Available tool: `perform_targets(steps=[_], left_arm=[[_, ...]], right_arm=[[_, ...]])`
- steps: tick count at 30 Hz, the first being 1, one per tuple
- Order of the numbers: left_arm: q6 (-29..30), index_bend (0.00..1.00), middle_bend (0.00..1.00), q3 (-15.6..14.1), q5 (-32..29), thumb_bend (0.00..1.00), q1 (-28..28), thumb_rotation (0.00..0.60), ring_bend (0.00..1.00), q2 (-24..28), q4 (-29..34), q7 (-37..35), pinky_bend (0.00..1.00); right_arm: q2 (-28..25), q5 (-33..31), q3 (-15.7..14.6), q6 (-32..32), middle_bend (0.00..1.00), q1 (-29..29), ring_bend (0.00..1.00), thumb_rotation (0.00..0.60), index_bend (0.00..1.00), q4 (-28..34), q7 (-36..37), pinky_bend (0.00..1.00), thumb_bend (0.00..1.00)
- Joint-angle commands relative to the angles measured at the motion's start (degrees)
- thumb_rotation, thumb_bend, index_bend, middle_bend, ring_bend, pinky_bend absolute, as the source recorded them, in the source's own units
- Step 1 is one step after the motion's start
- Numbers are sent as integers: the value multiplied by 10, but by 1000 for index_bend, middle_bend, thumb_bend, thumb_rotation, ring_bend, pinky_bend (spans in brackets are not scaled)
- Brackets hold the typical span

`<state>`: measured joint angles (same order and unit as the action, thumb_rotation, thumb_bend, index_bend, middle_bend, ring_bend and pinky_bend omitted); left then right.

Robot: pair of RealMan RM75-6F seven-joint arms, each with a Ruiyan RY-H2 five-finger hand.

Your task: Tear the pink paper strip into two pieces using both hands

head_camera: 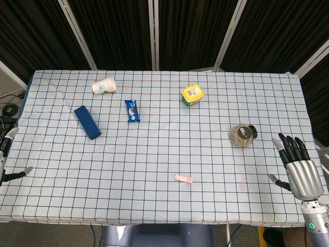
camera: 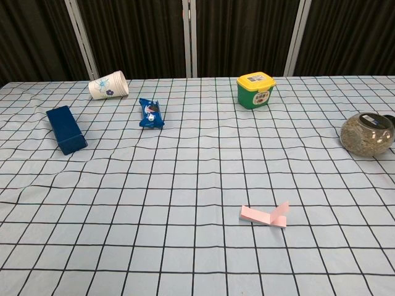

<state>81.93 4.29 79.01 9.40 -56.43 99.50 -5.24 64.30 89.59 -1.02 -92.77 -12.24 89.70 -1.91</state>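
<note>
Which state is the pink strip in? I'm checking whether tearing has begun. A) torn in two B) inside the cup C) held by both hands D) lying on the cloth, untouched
D: the pink strip lies in one piece on the cloth, with the right hand and left hand off at the table edges.

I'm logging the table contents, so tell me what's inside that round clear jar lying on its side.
The jar holds a brownish, grainy filling, visible through its clear wall. What exactly it is cannot be told, and its black lid hides the mouth.
</note>
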Motion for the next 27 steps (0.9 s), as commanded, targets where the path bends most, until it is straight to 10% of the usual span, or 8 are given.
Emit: perform_targets(steps=[1, 15, 27], left_arm=[[0, 0, 0, 1, 0, 0, -1, 600, 0, 0, -1, -4, 0], [10, 0, 0, 0, 14, 0, -12, 600, 0, 5, 3, -5, 0], [5, 0, 0, 6, 12, 0, -10, 600, 0, 3, 2, -6, 0]], right_arm=[[3, 2, 3, 4, 0, 1, 0, 600, 66, -3, 1, 0, 0], [28, 160, -40, 186, 29, -126, 0, 600, 399, -33, 71, 0, 30], [117, 149, -7, 304, 86, -216, 0, 600, 488, -42, 49, 0, 218]])
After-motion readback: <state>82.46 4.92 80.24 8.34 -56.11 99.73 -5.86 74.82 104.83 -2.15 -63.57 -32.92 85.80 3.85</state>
